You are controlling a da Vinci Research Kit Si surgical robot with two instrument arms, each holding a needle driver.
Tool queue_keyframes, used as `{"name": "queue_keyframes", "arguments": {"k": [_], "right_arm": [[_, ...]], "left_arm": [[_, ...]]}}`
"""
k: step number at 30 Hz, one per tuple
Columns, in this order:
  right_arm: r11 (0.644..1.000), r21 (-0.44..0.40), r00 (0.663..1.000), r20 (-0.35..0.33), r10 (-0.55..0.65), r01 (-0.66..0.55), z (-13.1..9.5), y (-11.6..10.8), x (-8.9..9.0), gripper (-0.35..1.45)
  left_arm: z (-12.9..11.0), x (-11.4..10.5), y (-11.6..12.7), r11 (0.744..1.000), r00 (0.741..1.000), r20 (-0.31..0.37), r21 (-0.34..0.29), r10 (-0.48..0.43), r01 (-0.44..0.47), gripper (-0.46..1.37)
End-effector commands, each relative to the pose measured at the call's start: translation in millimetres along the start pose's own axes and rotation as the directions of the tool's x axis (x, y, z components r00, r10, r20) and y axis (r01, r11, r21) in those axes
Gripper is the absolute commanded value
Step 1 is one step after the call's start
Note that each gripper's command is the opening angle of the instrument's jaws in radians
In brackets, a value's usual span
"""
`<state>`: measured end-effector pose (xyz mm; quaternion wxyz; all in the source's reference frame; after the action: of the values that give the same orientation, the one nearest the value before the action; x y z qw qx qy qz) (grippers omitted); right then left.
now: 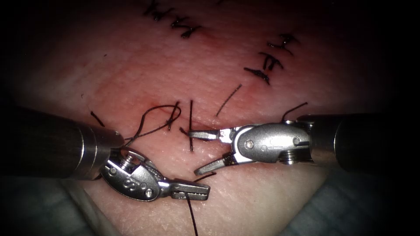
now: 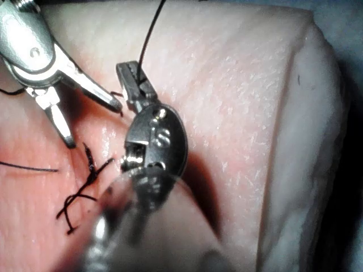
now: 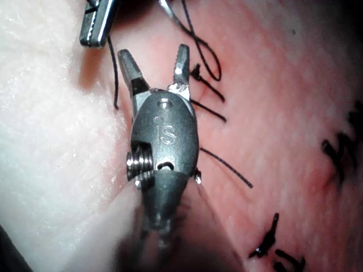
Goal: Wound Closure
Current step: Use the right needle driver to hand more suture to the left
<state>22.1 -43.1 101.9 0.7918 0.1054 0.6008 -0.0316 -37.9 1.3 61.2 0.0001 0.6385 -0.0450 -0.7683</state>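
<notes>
Pink, glistening pork tissue (image 1: 131, 65) lies bare beyond both tools. Left pincer (image 1: 190, 190), level and pointing right, clamps thin black thread (image 1: 191, 216). Right pincer (image 1: 199, 150), just above it, gapes wide and empty over stitched cut (image 1: 183, 126).

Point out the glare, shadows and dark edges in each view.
Endoscope view: dark borders all round; glare on the left arm's steel gripper, shut on the black thread, and on the right arm's steel gripper, open and empty. Left wrist view: the left gripper casts a shadow on the pale pink tissue. Right wrist view: glare on the right gripper's body, shadow on tissue beside it.
</notes>
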Motion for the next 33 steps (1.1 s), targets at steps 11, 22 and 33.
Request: {"name": "queue_keyframes", "arguments": {"k": [11,22,33], "right_arm": [[0.997,-0.073,1.000,0.018,0.016,-0.015,-2.2,2.0,-0.7,0.87],[0.998,-0.054,1.000,0.009,0.010,-0.009,-5.1,0.4,-1.1,0.87],[1.000,0.010,1.000,0.006,-0.009,0.008,-3.8,-2.5,-0.8,0.81]], "left_arm": [[-0.1,0.0,0.0,1.000,1.000,0.000,-0.006,0.001,-0.001,-0.35],[-0.1,-0.1,-0.1,1.000,1.000,0.001,-0.006,0.006,-0.006,-0.35],[0.0,0.2,-0.6,1.000,1.000,-0.005,0.000,0.002,-0.002,-0.35]]}}
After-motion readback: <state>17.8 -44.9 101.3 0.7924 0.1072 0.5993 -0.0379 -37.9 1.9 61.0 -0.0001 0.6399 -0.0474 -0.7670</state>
